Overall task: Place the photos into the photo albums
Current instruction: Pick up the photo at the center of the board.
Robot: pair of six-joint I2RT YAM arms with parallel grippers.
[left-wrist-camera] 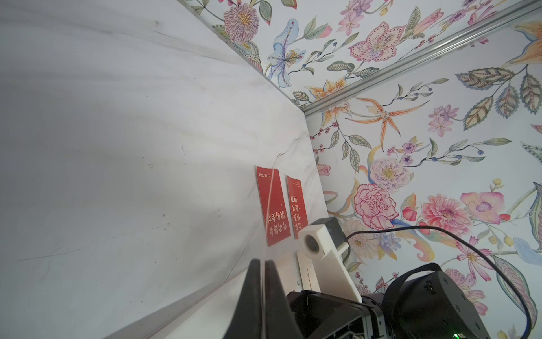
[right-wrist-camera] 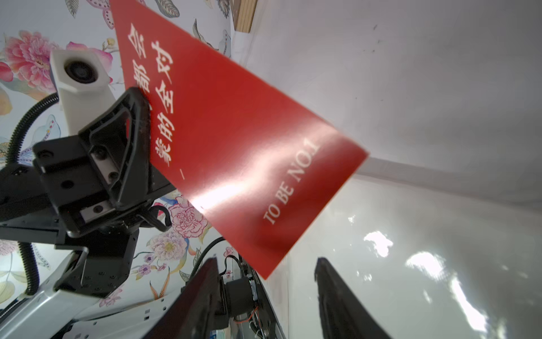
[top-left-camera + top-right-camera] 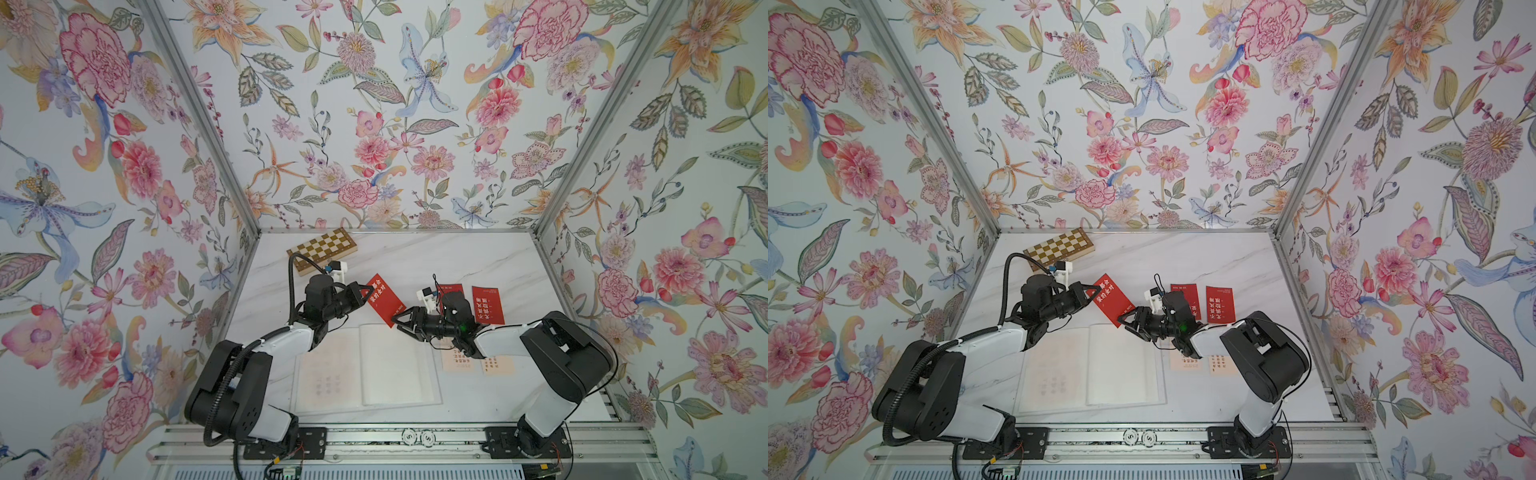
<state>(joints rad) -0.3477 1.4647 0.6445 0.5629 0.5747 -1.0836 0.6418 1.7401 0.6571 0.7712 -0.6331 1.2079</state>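
So, nearest you, the album (image 3: 374,374) lies open and flat on the table (image 3: 478,257), with cream cards (image 3: 455,361) just beside its right page. Over its far edge the right gripper (image 3: 397,321) hovers, jaws parted on either side of the red card's (image 3: 384,301) low corner, apparently not touching it. Beyond, the left gripper (image 3: 365,293) has its jaws clamped on the card near its other end, holding it in the air. The card's long axis slants from that grip down towards the album, "TO BE NO.1" end lowest. You look to be mid-transfer of one card. Next, the right gripper needs to close on that free end and the left one to let go. Farther back, two red cards (image 3: 488,305) lie on the table.
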